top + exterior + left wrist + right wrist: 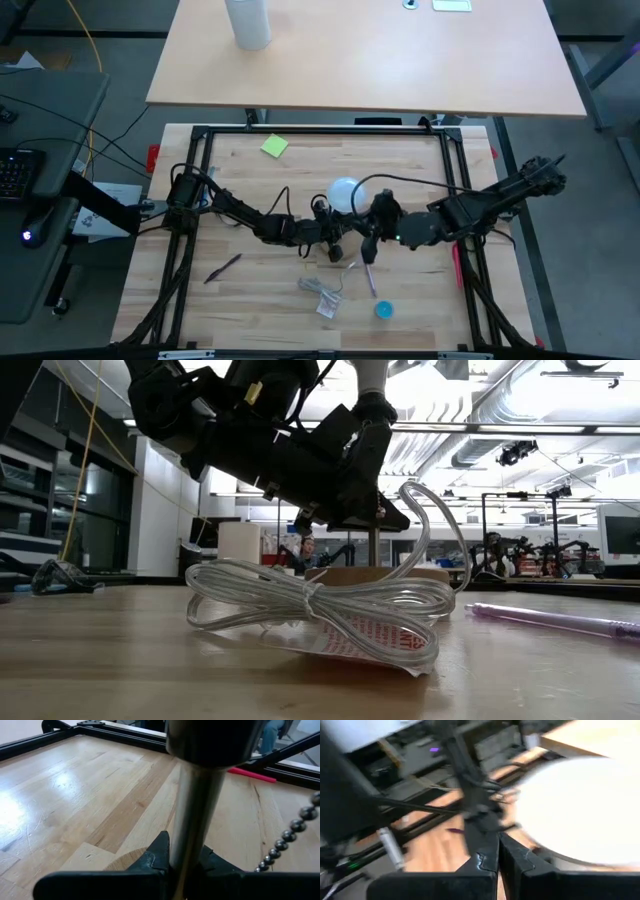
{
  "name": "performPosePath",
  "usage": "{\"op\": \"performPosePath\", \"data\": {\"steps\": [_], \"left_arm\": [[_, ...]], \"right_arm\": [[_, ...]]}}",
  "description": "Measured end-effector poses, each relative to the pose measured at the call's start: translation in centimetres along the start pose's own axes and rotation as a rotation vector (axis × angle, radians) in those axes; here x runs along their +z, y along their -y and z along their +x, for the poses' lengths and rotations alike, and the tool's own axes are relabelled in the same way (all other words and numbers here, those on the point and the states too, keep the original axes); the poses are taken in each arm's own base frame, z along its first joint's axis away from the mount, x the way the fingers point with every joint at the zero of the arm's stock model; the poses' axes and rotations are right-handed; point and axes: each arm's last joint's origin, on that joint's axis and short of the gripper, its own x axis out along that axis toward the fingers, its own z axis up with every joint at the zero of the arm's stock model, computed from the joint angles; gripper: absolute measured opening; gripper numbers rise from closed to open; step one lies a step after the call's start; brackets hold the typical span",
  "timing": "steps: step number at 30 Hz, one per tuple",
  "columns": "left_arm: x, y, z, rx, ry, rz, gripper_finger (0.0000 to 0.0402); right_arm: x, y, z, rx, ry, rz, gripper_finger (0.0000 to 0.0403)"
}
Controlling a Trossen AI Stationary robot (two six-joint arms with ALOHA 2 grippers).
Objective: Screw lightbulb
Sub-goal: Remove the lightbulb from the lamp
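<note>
Lightbulb (344,190) just beside right gripper (380,208) (seemingly touching)

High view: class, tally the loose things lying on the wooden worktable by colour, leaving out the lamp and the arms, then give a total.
Green: 1, square green sticky note
Purple: 1, slim purple pen
Blue: 1, small round blue cap
Black: 1, thin black pen
Clear: 1, bundled clear cable
Red: 1, red marker
Total: 6
</note>
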Motion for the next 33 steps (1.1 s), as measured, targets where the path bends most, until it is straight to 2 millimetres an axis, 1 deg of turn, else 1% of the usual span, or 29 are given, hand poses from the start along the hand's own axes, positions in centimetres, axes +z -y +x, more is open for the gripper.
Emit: {"op": "performPosePath", "data": {"steps": [2,4,11,15,18,21,23,30,33], "left_arm": [[0.0,0.0,0.0,0.000,-0.001,0.000,0.0016],[0.0,0.0,0.0,0.001,-0.002,-0.003,0.0016],[-0.3,-0.1,0.0,0.010,-0.029,0.012,0.0016],[-0.3,-0.1,0.0,0.012,-0.030,0.012,0.0016],[-0.3,-0.1,0.0,0.012,-0.029,0.011,0.0016],[-0.4,0.2,-0.1,0.011,-0.031,0.013,0.0016],[-0.5,0.4,-0.3,0.011,-0.032,0.022,0.0016],[-0.6,0.8,-0.5,0.006,-0.033,0.032,0.0016],[-0.6,0.9,-0.5,0.003,-0.026,0.029,0.0016]], "right_arm": [[-0.3,0.3,0.0,-0.059,-0.004,0.011,0.0000],[-0.4,0.3,-0.2,-0.079,0.010,0.009,0.0000],[0.2,-0.2,-0.3,-0.045,0.060,-0.010,0.0000],[0.0,0.0,-0.4,-0.076,0.055,-0.011,0.0000],[-0.1,0.3,-0.9,-0.100,0.041,0.016,0.0000],[-0.3,0.3,-2.0,-0.133,0.051,-0.004,0.0000],[-0.3,0.6,-3.2,-0.161,0.059,-0.007,0.0000],[-0.5,3.5,-7.3,-0.314,0.034,0.005,0.0000],[-0.1,4.2,-8.7,-0.304,0.035,0.041,0.0000]]}}
